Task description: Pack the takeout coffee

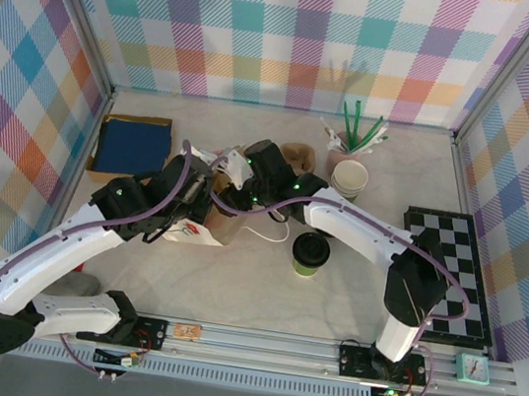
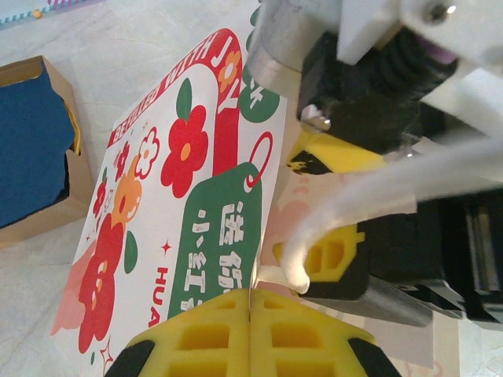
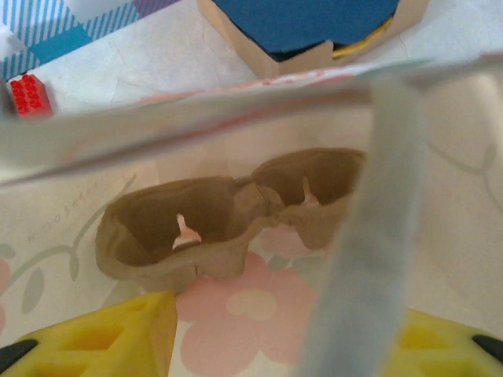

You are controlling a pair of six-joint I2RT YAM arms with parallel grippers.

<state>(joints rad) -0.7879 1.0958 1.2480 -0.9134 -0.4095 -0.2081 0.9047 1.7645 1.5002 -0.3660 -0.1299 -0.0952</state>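
The packing is only being prepared: the takeout coffee [image 1: 311, 255] is standing alone on the surface [image 1: 230, 297], near the white paper bag [image 2: 181, 212] but apart from it, so putting it inside is the step left to do. The left claw [image 2: 250, 318] is clenching the bag's rim, and the right claw [image 3: 283, 318] is hanging released over the bag's mouth, where a brown cup carrier [image 3: 196, 224] is sitting. The blurred handle [image 3: 373, 204] is hiding part of the inside.

Pale table [image 1: 231, 288]: lidded green coffee cup [image 1: 310, 254], paper bag [image 1: 191, 234], blue-filled box [image 1: 133, 145], checkerboard [image 1: 452, 276], cup stack [image 1: 350, 179].
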